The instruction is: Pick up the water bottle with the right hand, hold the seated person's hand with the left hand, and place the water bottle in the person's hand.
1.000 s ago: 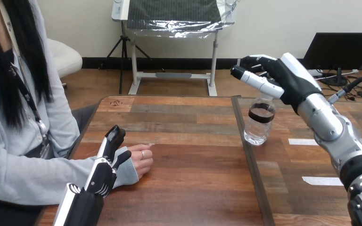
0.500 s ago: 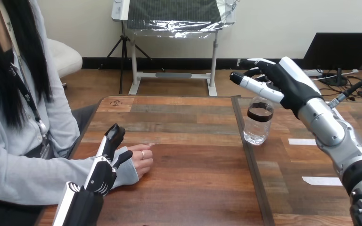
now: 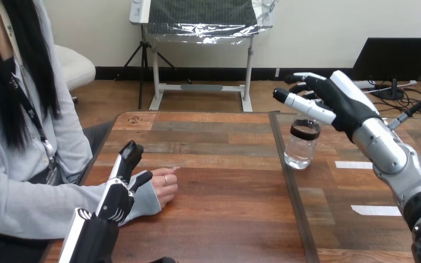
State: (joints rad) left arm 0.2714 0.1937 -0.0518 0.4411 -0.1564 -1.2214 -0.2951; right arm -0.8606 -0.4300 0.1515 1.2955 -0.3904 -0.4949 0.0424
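A clear water bottle (image 3: 301, 147) with a dark label band stands upright on the table (image 3: 225, 219), just right of the seam between its two halves. My right hand (image 3: 331, 99) hovers over the bottle's top with relaxed, spread fingers and its thumb pointing left, holding nothing. The bottle's cap is hidden behind that hand. The person's hand (image 3: 163, 186) rests palm down near the table's left edge. My left hand (image 3: 119, 194) hovers in front of the person's sleeved wrist, its fingers straight and pointing away from me and its thumb in the air above the cuff.
Two white tape strips (image 3: 352, 164) (image 3: 374, 210) lie on the table's right half. A dark seam (image 3: 291, 192) runs front to back between the two halves. The person sits close at the left edge.
My right hand has sunk and drifted slightly right, closer over the bottle's top. My left hand has edged a little left in front of the person's wrist. The bottle and the person's hand have stayed put.
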